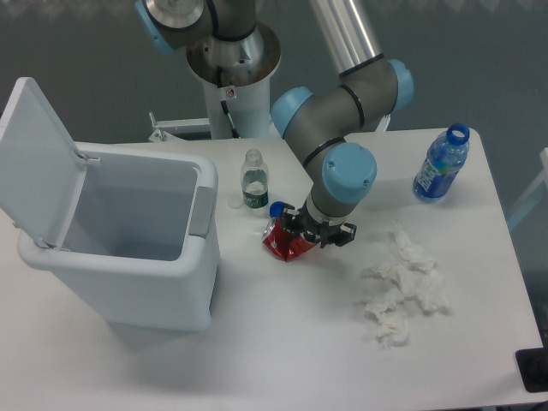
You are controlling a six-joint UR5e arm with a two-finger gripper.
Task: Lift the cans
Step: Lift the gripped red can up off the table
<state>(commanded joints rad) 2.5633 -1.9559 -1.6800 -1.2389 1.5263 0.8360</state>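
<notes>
A crushed red can (283, 245) lies on the white table just right of the bin, below the small clear bottle. My gripper (301, 236) comes down on it from the right, under the blue-capped wrist. Its dark fingers close on the can's right side, and the can looks pinched between them. The wrist hides most of the fingertips and the can's top.
A white bin (128, 282) with its lid up stands at the left. Behind the can stands a small clear green-labelled bottle (253, 181). A blue water bottle (441, 165) is at the far right, and crumpled tissue (402, 287) lies to the right front.
</notes>
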